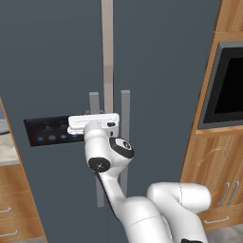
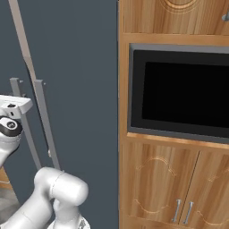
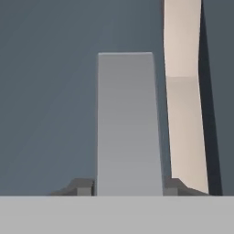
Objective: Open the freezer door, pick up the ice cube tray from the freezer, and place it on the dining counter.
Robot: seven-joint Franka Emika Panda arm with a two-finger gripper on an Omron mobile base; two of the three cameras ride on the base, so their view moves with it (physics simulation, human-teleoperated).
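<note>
Freezer door (image 1: 52, 71) handle (image 3: 129, 123) middle hidden behind arm, blue panel lights blurred

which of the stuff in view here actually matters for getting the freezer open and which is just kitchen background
Job:
- freezer door, nearly shut
- its bar handle
- pincer, fingers either side of that handle

Background:
- other fridge door and its handle
- black oven
- wooden cabinets
</note>
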